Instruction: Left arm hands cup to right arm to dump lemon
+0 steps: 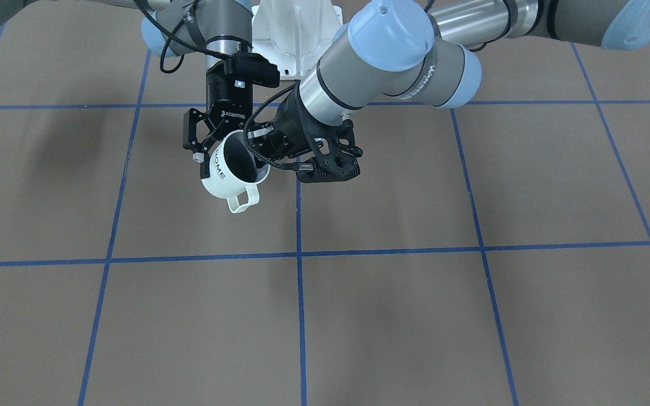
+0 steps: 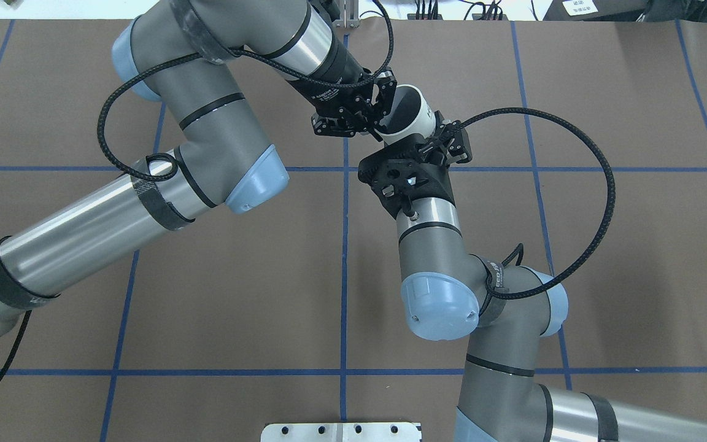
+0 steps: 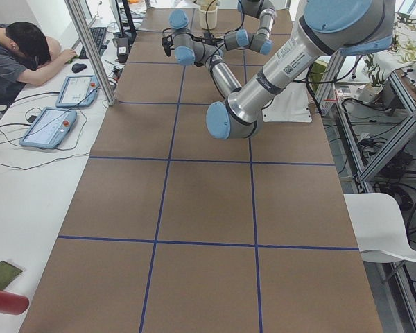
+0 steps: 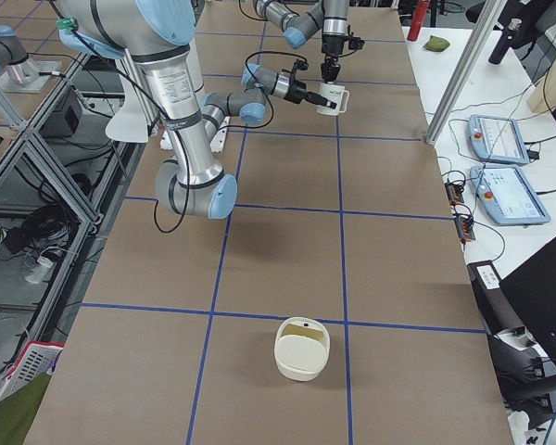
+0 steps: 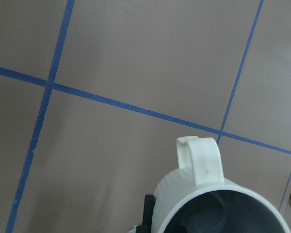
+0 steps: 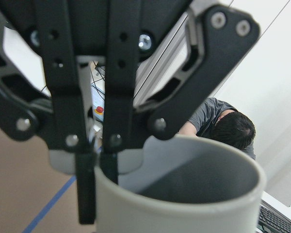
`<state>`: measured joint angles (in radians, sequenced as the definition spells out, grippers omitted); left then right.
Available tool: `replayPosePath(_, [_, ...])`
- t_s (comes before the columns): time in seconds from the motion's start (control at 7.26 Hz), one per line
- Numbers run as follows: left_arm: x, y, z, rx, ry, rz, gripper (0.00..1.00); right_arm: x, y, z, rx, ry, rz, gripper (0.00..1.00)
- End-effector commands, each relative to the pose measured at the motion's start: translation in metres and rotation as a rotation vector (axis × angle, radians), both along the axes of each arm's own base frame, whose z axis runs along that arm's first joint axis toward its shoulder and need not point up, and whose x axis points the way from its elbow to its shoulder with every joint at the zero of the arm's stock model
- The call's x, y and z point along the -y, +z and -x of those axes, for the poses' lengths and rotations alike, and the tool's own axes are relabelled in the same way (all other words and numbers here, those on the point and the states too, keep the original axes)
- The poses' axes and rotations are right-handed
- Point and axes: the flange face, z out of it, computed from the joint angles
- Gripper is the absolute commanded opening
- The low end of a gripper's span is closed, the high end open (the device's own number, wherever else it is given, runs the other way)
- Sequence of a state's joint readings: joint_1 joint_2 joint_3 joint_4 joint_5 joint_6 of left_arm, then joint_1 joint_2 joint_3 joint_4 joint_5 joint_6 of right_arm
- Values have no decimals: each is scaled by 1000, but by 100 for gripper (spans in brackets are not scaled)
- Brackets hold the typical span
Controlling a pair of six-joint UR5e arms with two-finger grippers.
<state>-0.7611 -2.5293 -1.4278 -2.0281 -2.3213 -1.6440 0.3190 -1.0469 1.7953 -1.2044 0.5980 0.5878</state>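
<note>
Cup [image 1: 220, 183] held in mid-air over the brown table [image 1: 415, 316], at about 10 o'clock from the centre of my front-facing view. It is tilted, and its handle [image 5: 201, 158] points to 5 o'clock in that view. Right gripper [image 6: 98, 165] meets the cup from 12 o'clock. On its wrist camera I see both fingers pinched on the rim, one inside the wall and one outside. Left gripper [image 2: 383, 112] reaches in from 2 o'clock in the front-facing view, at the cup's mouth; I cannot tell whether it clamps the cup or stands clear. On my right-side view, a cream basket [image 4: 301, 357] sits on the table at 6 o'clock, well apart from both grippers.
</note>
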Motion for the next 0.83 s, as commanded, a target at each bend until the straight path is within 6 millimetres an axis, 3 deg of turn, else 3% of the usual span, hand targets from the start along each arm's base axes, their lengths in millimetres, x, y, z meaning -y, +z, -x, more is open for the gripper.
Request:
replayPosePath(0.0, [0, 1, -1, 3, 2, 7, 0, 0, 0, -1, 0, 1, -1, 100])
replayPosePath(0.28, [1, 1, 0, 1, 1, 6, 0, 0, 5, -1, -7, 1, 2, 100])
replayPosePath(0.69, [24, -1, 27, 2, -47, 2, 0, 0, 7, -1, -12, 0, 4, 100])
